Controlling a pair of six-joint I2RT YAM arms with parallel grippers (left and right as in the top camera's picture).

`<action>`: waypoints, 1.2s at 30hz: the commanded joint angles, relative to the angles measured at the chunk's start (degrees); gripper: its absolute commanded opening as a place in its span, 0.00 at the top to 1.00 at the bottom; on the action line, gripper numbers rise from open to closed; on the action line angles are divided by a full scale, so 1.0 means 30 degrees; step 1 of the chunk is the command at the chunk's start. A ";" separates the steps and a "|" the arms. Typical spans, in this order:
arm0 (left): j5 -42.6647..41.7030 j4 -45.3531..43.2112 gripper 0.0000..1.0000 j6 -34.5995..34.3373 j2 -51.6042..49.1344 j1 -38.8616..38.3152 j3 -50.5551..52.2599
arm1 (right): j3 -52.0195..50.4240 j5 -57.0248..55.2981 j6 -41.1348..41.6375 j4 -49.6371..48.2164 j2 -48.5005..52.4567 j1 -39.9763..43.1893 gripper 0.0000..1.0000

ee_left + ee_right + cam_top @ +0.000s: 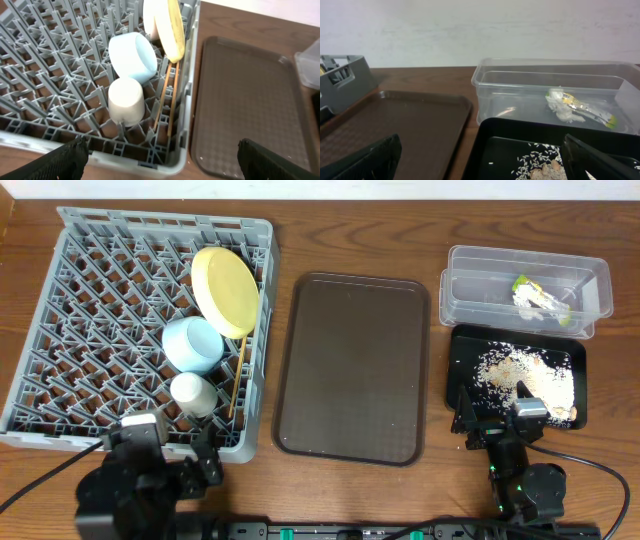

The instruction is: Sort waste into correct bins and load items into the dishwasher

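Your L gripper [162, 164] hangs w/ jaws spread wide, released, nothing in them. The dish rack [90, 310] sits right ahead of it. The white bowl [126, 101] is nearest, the blue bowl [132, 56] just beyond, and the yellow plate [172, 27] stands on edge farther on. The chopsticks [167, 102] lie ahead by the rack's right wall. The brown serving tray [355, 365] is off to its right.

Your R gripper [485, 162] is spread wide too, empty. The black tray [495, 145] w/ rice crumbs [540, 162] is just below & ahead. The clear tub [520, 85] is beyond that, w/ the wrapper [572, 107] inside, ahead-right.
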State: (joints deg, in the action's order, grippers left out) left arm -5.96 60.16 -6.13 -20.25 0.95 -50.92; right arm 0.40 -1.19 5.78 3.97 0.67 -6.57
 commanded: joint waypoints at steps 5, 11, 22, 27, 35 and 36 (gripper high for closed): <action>0.0291 -0.4277 0.03 0.0102 0.2885 -0.0663 0.5275 | -0.0029 -0.0306 -0.0233 0.0036 -0.0117 -0.0197 0.01; 0.0291 -0.9340 0.03 0.0102 0.5268 -0.0685 0.9559 | -0.0029 -0.0306 -0.0233 0.0044 -0.0117 -0.0197 0.01; 0.0284 -1.8921 0.03 0.0583 0.6717 -0.0685 1.4994 | -0.0029 -0.0306 -0.0233 0.0044 -0.0117 -0.0197 0.01; 0.0284 -2.1303 0.03 0.3024 0.6717 -0.0685 1.6014 | -0.0029 -0.0306 -0.0233 0.0044 -0.0117 -0.0197 0.01; 0.0277 -1.9657 0.03 0.3818 0.6717 -0.0685 1.6895 | -0.0029 -0.0306 -0.0233 0.0036 -0.0117 -0.0197 0.01; 0.0284 -1.9416 0.03 0.3825 0.6717 -0.0685 1.6895 | -0.0029 -0.0306 -0.0233 0.0044 -0.0117 -0.0197 0.01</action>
State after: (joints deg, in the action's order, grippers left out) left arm -5.34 -0.01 3.51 -0.69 -0.89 -0.47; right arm 0.40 -1.37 5.76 3.92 0.67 -6.57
